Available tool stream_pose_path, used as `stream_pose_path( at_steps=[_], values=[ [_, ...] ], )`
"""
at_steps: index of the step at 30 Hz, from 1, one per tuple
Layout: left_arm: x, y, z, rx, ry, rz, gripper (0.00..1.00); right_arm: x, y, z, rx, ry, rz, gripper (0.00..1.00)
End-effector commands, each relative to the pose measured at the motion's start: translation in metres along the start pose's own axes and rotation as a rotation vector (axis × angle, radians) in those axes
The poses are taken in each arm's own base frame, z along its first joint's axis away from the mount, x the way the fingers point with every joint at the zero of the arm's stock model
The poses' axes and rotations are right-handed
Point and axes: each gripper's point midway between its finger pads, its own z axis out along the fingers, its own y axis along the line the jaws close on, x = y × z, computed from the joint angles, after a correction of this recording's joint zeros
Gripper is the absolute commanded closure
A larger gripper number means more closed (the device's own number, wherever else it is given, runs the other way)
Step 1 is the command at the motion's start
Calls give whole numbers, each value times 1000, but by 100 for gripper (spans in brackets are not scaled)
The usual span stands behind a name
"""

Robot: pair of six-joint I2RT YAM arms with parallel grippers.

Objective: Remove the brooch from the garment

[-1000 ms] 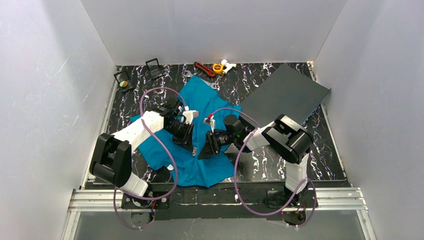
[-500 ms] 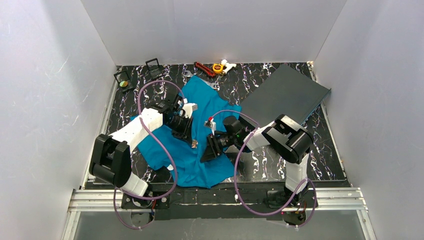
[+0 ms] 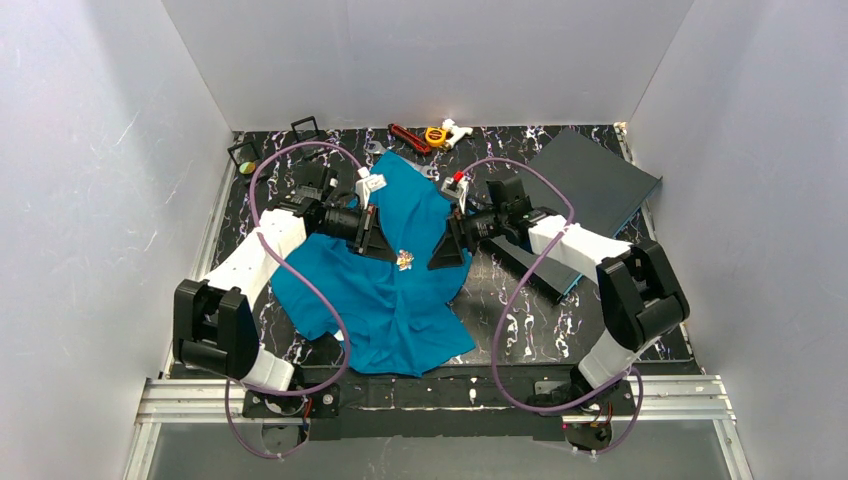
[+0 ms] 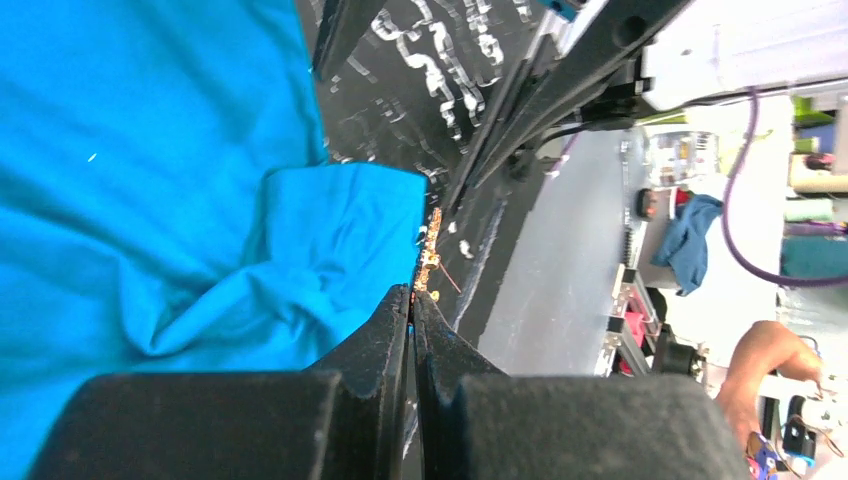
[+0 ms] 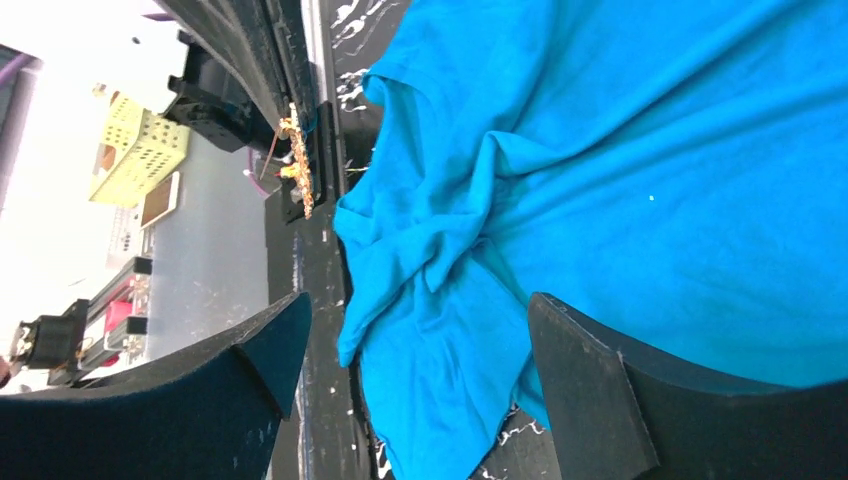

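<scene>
Top view, near edge: the garment [image 3: 400, 310] lies spread on the table [image 3: 520, 310], hem toward 6 o'clock and collar toward 12. Just past its middle the brooch [image 3: 405, 260] sits between the two tools, with the left gripper [image 3: 393, 256] at its 9 o'clock and the right gripper [image 3: 436, 260] at its 3 o'clock. In the left wrist view the left gripper [image 4: 412, 305] has its jaws pressed together, and the brooch [image 4: 431, 255] stands right at their tips, beside a fold of garment [image 4: 150, 150], so I read this as a fingertip pinch on the brooch. That would suit carrying it off the cloth. In the right wrist view the right gripper [image 5: 417, 300] stands with its jaws wide apart and nothing between them but garment [image 5: 650, 150] lying beyond. The brooch [image 5: 297, 165] hangs from the left jaws above the middle of the cloth. It looks clear of the fabric, though I cannot tell whether the pin still catches a thread. With the right jaws spread I judge the cloth is let go, its bracing job done. Farther out, a dark grey board [image 3: 590, 180] lies at 2 o'clock. Versus one second ago: both grippers and the brooch were nearer 6 o'clock, the right jaws stood roughly half as wide, and the right arm lay folded short of the board — now it reaches across it.
</scene>
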Motion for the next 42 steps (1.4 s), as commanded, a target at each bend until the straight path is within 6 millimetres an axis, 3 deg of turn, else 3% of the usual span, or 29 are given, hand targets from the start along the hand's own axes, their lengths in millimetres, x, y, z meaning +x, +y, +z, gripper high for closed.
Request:
stream_pose_path(
  at_steps=[1, 11, 19, 27, 33, 39, 42],
  values=[
    [-16, -49, -14, 199, -75, 92, 100, -24, 38, -10, -123, -87, -33, 13],
    [-13, -55, -13, 243, -99, 59, 100, -55, 70, -18, -229, -156, 32, 24],
    [-12, -54, -12, 225, -102, 50, 100, -54, 78, -18, -235, -149, 47, 27],
    [-9, -54, -10, 224, -96, 41, 100, -48, 76, -4, -213, -117, 42, 40],
    [-8, -54, -8, 224, -92, 43, 100, -49, 76, 0, -212, -115, 39, 50],
    [-7, -53, -6, 220, -88, 40, 100, -46, 75, 4, -215, -110, 42, 65],
    [-6, -53, -5, 218, -85, 38, 100, -47, 76, 4, -218, -110, 42, 68]
  ],
)
